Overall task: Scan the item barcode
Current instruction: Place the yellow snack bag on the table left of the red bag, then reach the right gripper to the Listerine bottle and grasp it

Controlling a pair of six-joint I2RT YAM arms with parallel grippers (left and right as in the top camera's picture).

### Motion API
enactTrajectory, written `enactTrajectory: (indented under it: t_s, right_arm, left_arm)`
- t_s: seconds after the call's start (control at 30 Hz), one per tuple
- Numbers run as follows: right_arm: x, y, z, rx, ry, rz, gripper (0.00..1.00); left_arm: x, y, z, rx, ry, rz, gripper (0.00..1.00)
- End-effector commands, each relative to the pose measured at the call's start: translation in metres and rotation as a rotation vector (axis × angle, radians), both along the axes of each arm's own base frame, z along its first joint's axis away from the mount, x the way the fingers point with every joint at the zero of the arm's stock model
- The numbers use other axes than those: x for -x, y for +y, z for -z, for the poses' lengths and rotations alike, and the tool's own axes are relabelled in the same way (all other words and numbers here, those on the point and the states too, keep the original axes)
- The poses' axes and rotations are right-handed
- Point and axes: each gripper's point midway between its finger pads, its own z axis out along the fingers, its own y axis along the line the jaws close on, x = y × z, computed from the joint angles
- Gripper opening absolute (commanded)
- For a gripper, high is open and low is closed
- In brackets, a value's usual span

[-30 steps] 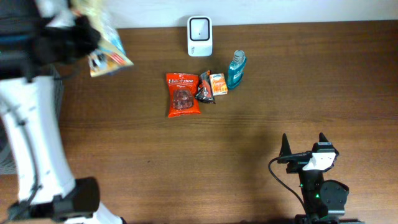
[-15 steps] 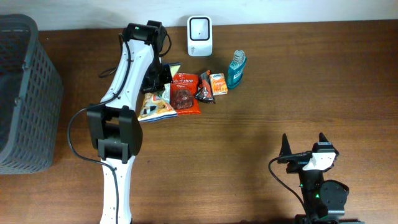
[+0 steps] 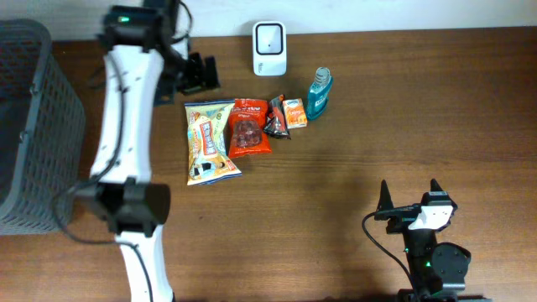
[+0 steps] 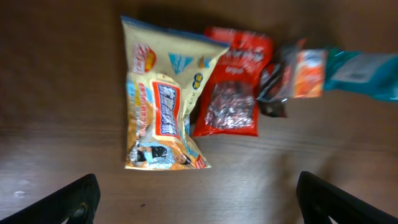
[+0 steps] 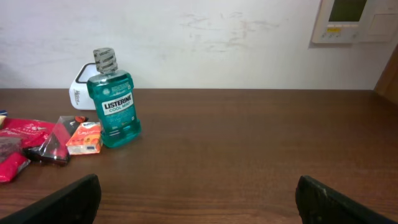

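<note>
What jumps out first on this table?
The bright yellow crinkly snack bag lies flat left of centre, right beside a red plastic snack pouch. A long white robot arm reaches along the table's left side next to them. At the right end of the row stands a teal plastic mouthwash bottle.

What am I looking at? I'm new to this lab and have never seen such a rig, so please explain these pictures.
These are two robot arms at a wooden table. One picture looks down from above. The other two come from a camera on each wrist, looking past that arm's own fingers. The left arm's fingers and the right arm's fingers both stand open, holding nothing. On the table are a yellow snack bag, a red snack bag, a dark packet, an orange box and a mouthwash bottle, near a white scanner. A grey basket stands beside the left arm.
</note>
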Motion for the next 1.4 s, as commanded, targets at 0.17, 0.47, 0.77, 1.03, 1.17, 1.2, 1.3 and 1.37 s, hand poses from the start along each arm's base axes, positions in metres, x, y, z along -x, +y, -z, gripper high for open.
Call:
enactTrajectory:
  t_s: [0.17, 0.47, 0.77, 1.03, 1.17, 1.2, 1.3, 1.37]
  right_arm:
    - [0.000, 0.000, 0.003, 0.003, 0.005, -0.001, 0.99]
    - [0.000, 0.000, 0.004, 0.003, 0.007, -0.001, 0.99]
    - [0.000, 0.000, 0.004, 0.003, 0.007, -0.001, 0.99]
    - [0.041, 0.106, -0.068, -0.390, -0.153, -0.685, 0.99]
    - [0.073, 0.085, -0.180, -0.260, -0.574, -0.603, 0.98]
    - [0.076, 0.085, -0.201, -0.181, -0.593, -0.578, 0.99]
    - [0.051, 0.084, -0.238, -0.029, -0.400, -0.510, 0.98]
    - [0.022, 0.082, -0.243, -0.005, -0.198, -0.496, 0.98]
  left_arm:
    - [0.049, 0.089, -0.128, -0.073, -0.337, -0.194, 0.99]
    - [0.055, 0.154, -0.125, -0.184, -0.321, -0.355, 0.99]
    - [0.055, 0.154, -0.125, -0.184, -0.321, -0.355, 0.99]
    - [0.055, 0.154, -0.125, -0.184, -0.321, -0.355, 0.99]
    - [0.055, 0.154, -0.125, -0.183, -0.321, -0.355, 0.99]
    - [0.055, 0.154, -0.125, -0.184, -0.321, -0.355, 0.99]
    - [0.055, 0.154, -0.125, -0.184, -0.321, -0.355, 0.99]
    - [0.055, 0.154, -0.125, -0.183, -0.321, -0.355, 0.99]
